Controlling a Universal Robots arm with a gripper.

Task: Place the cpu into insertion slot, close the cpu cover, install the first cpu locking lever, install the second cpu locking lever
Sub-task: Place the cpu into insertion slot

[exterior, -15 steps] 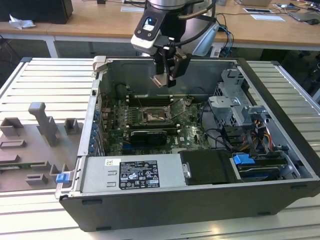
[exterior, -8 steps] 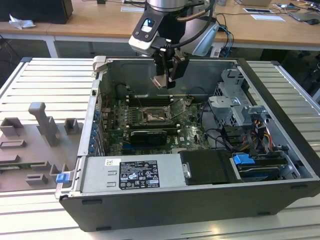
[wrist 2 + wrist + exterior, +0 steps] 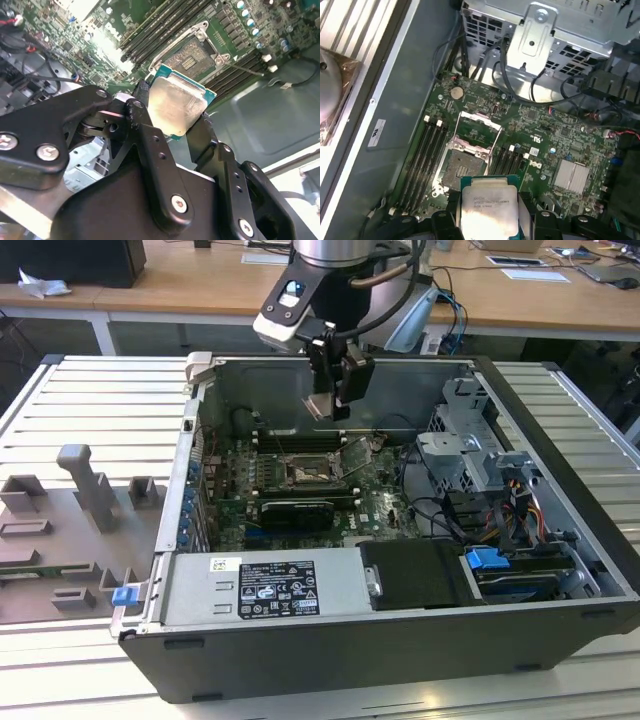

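My pincer [image 3: 171,114] grips the cpu [image 3: 179,102] by its edges, above the motherboard [image 3: 545,130]; the insertion slot [image 3: 465,167] lies bare, its cpu cover [image 3: 479,129] raised open.

The cpu [image 3: 176,106] has a smooth, pale metal top with a dull sheen, edged in green board. The gripper's [image 3: 172,112] fingers [image 3: 152,145] look matt black. The cpu cover [image 3: 475,116] is bright bare metal, and the motherboard [image 3: 545,125] is glossy green.
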